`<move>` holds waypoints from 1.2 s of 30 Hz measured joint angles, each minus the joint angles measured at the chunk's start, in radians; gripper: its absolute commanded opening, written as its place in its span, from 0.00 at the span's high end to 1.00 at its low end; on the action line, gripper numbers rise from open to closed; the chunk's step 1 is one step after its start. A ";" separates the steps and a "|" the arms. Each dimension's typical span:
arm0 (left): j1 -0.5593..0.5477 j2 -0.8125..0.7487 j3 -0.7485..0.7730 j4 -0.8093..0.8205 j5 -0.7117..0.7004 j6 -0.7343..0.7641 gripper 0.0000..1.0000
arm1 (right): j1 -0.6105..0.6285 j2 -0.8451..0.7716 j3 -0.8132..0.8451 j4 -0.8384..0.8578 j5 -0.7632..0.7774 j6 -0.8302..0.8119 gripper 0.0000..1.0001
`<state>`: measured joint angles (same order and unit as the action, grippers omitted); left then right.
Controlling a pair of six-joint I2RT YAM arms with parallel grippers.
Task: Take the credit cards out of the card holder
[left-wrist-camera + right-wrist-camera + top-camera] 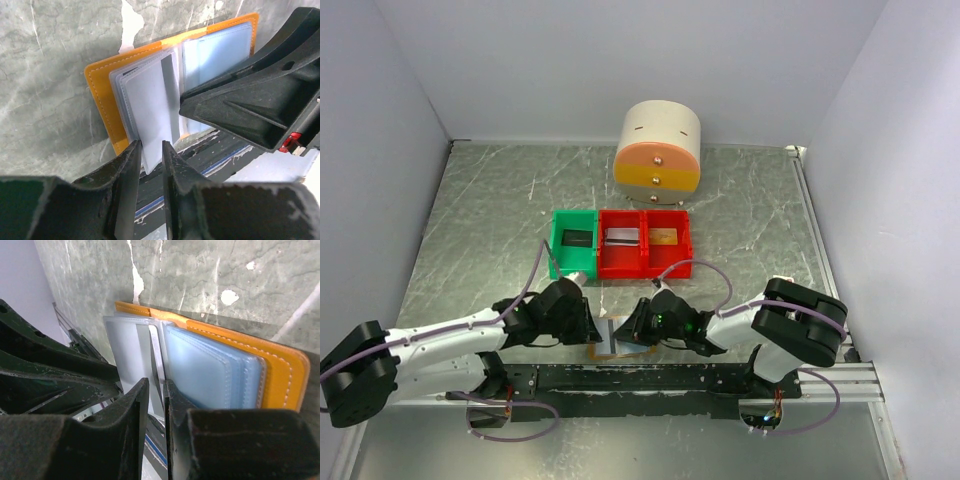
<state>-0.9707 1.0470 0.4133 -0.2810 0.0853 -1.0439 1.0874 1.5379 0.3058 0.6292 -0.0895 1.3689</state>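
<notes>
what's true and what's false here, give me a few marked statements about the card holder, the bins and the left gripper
1. The card holder lies open on the table. True.
2. The left gripper has a finger on each side of a pale grey card sticking out of the holder. True.
3. The red bin is empty. False: a grey card and a gold card lie in it, one per compartment.
4. The round drawer unit stands at the near edge. False: it stands at the far side, behind the red bin.
</notes>
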 measured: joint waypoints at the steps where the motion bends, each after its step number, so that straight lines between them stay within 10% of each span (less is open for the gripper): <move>1: 0.000 -0.015 -0.016 0.016 0.000 -0.016 0.66 | 0.000 0.000 -0.005 0.008 0.000 0.002 0.81; 36: -0.002 -0.033 -0.099 0.126 -0.017 -0.126 0.71 | -0.003 -0.028 -0.011 -0.022 0.015 0.005 0.79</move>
<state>-0.9726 1.0142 0.3145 -0.1547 0.0685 -1.1702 1.0840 1.5101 0.2943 0.6075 -0.0742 1.3739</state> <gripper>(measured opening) 0.286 0.209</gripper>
